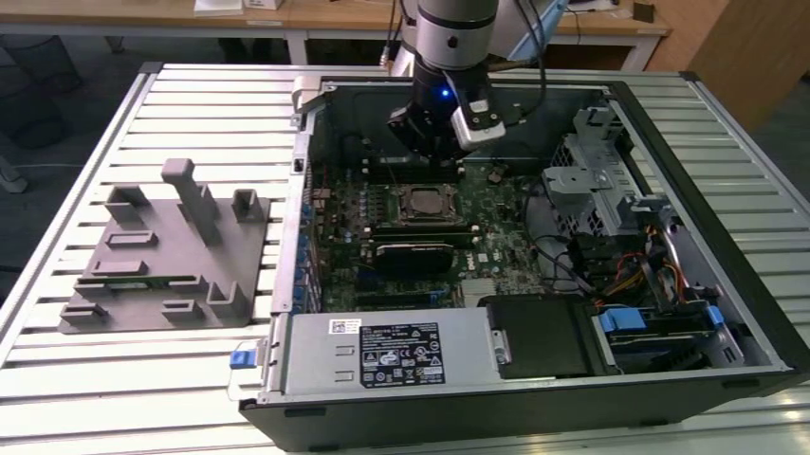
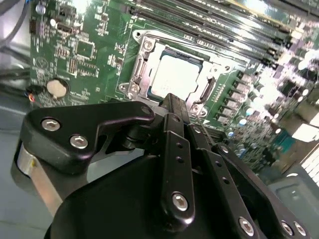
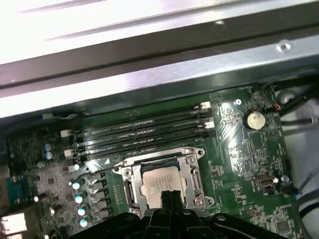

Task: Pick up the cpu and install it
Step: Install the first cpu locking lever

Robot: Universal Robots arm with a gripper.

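motherboard [image 3: 239, 149], cpu [image 3: 159, 181] apparently seated

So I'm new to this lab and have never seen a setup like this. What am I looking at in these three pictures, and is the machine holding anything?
It's one robot arm working over an open computer case that lies on a slatted metal table. The exterior view comes from a camera off the arm. In it the arm reaches down into the case, with its gripper above the green motherboard. To the exterior view's left of the case, a grey plastic fixture sits on the table.

The two wrist views come from cameras riding on the arm, looking down past the black gripper. Both show the cpu, a small silvery square, already lying in its socket on the board. The first wrist view also shows the memory slots beside the socket and a round coin battery.

The gripper's fingers look closed together with nothing between them.
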